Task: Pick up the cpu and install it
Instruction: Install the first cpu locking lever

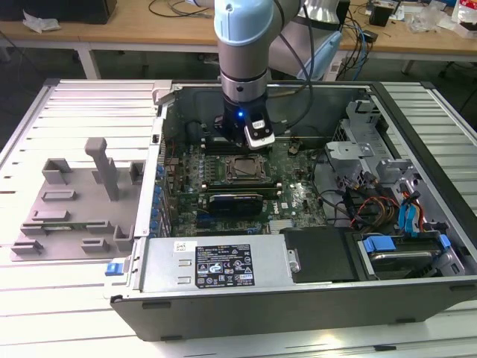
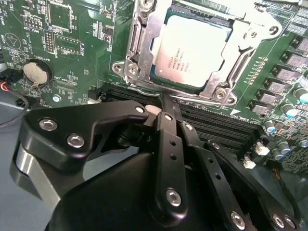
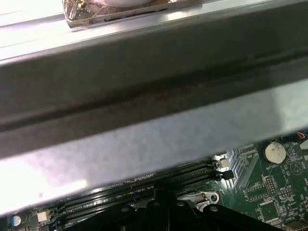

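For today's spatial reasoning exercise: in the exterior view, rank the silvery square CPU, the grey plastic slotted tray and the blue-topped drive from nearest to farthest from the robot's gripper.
1. The silvery square CPU, seated in its socket frame just below the gripper.
2. The grey plastic slotted tray, outside the case on the exterior view's left.
3. The blue-topped drive, in the case's corner on the exterior view's right.

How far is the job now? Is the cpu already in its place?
The cpu already sits inside the socket frame on the motherboard, so picking and placing look done. The gripper is beside the socket, over the memory slots, and carries nothing visible. The frame still looks open around the chip; whether it is locked cannot be told.
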`<state>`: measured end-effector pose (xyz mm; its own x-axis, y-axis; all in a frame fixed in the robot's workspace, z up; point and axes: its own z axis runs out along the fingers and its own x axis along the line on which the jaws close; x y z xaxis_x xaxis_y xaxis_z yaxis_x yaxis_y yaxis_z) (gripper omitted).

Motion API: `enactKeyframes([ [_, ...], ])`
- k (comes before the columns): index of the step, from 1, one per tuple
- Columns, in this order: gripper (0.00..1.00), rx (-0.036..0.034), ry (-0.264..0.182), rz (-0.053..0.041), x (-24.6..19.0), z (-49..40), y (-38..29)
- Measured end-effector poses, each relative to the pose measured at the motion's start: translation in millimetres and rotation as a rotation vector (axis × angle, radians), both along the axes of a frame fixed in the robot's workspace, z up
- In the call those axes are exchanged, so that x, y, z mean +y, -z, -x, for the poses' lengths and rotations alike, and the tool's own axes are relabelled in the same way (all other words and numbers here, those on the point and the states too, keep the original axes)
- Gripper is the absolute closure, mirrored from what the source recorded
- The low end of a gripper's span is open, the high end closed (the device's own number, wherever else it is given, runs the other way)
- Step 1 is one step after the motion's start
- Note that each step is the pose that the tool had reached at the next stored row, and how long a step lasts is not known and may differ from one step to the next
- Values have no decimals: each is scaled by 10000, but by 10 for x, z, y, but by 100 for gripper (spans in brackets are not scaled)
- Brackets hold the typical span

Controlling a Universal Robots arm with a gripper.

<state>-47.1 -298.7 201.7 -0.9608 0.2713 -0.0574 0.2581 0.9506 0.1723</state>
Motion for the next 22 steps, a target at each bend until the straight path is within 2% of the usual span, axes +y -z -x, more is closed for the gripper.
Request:
enactKeyframes([
  [4,89,-3,1,14,-8,0,27],
  [9,89,-7,1,6,-9,-22,26],
  [10,89,-13,2,2,-8,-25,-1],
  [12,89,-6,0,17,-9,-25,-142],
  [15,89,-6,1,140,-6,-25,-155],
  [17,89,31,-1,529,-9,-25,-155],
  [18,89,34,-4,637,-30,-24,-155],
  [22,89,34,-2,698,-173,-11,-155],
])
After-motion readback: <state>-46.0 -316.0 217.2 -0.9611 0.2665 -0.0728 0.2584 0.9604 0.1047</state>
